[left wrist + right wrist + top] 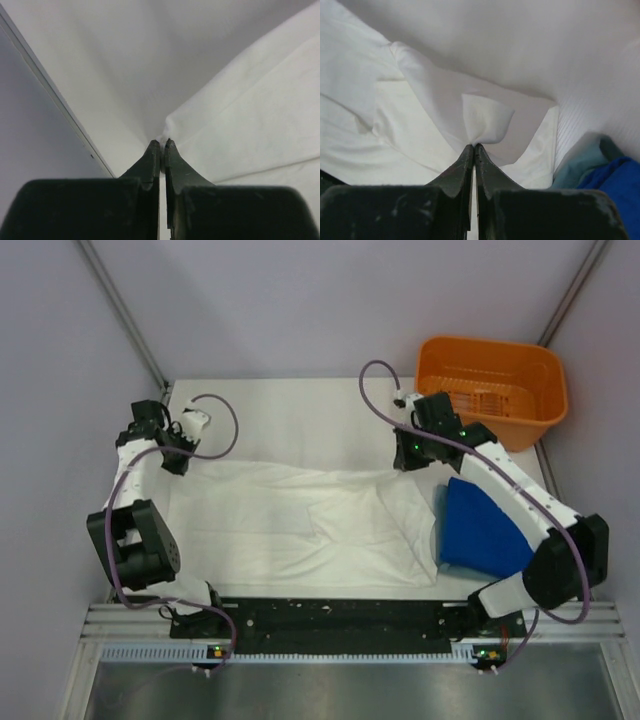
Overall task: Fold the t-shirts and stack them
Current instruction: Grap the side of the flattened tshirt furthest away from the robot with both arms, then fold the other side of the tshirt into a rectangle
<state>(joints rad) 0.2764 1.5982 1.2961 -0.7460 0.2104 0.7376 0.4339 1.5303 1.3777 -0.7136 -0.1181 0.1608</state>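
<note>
- White cloth fills most of the table [300, 405]: the white t-shirt [300, 520] lies spread, with its far edge held up off the table between the two grippers. It is wrinkled, with a loose fold near its right end. No print shows on the side facing up.
- At the far left of the cloth, the left gripper [161, 144] has its jaws pressed together on a small tip of the shirt's edge, close to the table's left rim.
- At the far right of the cloth, the right gripper [473, 146] pinches a little bunched tuck of white fabric between closed jaws.
- Off to the right, the blue t-shirt [485, 530] sits as a folded bundle, partly under the right arm and touching the white shirt's right end. An orange basket [545, 390] stands at the far right corner.
- Both grips look shallow, so I judge a quick lift or pull could let either pinch slip and drop one side.
- If the arms move unevenly, the fold would likely land skewed or trap the existing wrinkles.
- If the right arm dropped low over the blue bundle, a sweep toward the near side could drag or unfold it.
</note>
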